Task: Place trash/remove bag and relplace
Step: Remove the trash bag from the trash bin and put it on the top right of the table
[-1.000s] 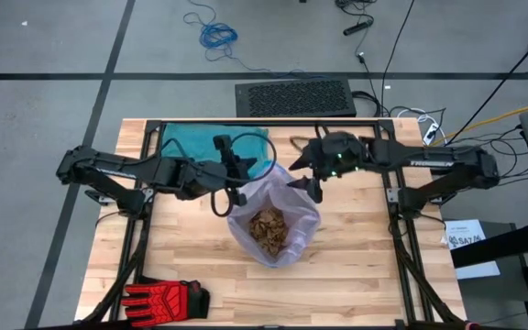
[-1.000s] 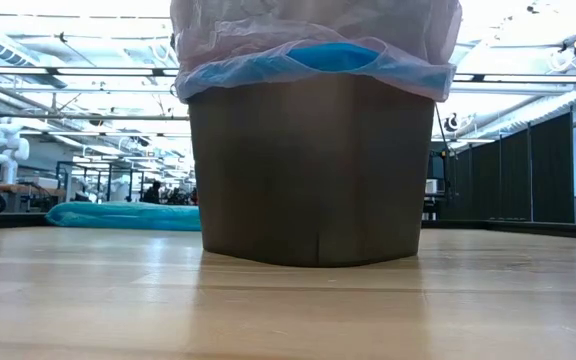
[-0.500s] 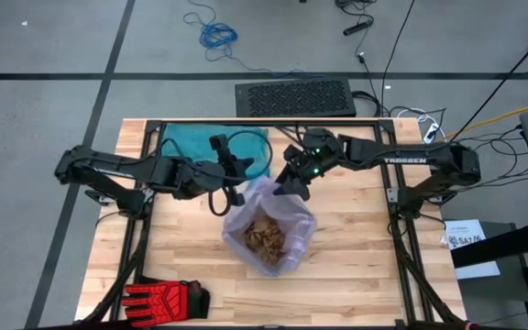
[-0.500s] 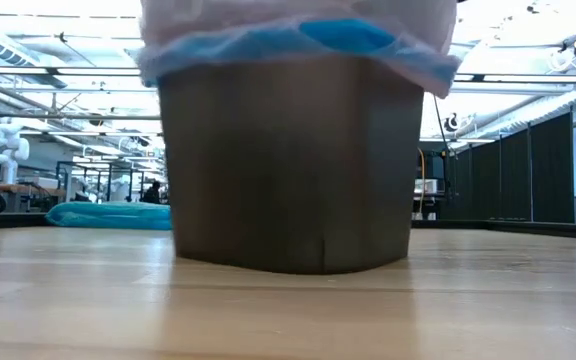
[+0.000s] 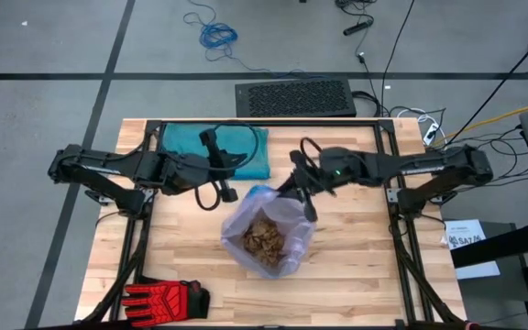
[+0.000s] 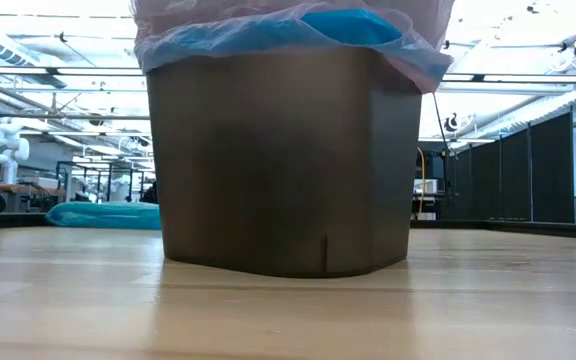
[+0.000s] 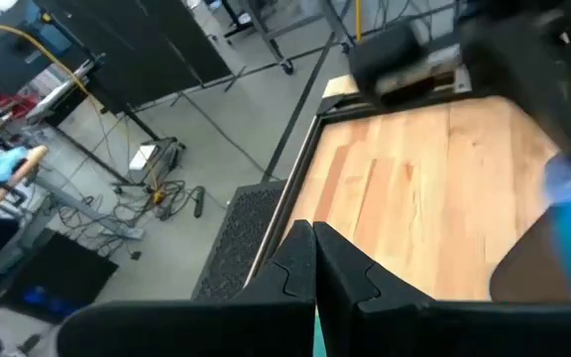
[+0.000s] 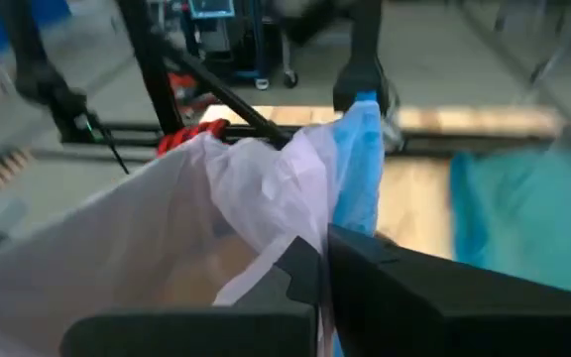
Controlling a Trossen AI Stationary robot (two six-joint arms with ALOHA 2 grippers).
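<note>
A pale wooden table [image 5: 356, 257] with a dark metal frame along its edges carries everything. Near its middle stands a dark bin [image 6: 283, 170], lined with a pale lilac bag [image 5: 282, 213] whose blue rim folds over the top. A folded teal-green bag [image 5: 246, 147] lies flat at the far edge, left of centre. A red-and-black glove [image 5: 165, 300] lies at the near left corner, well apart from the bin.
</note>
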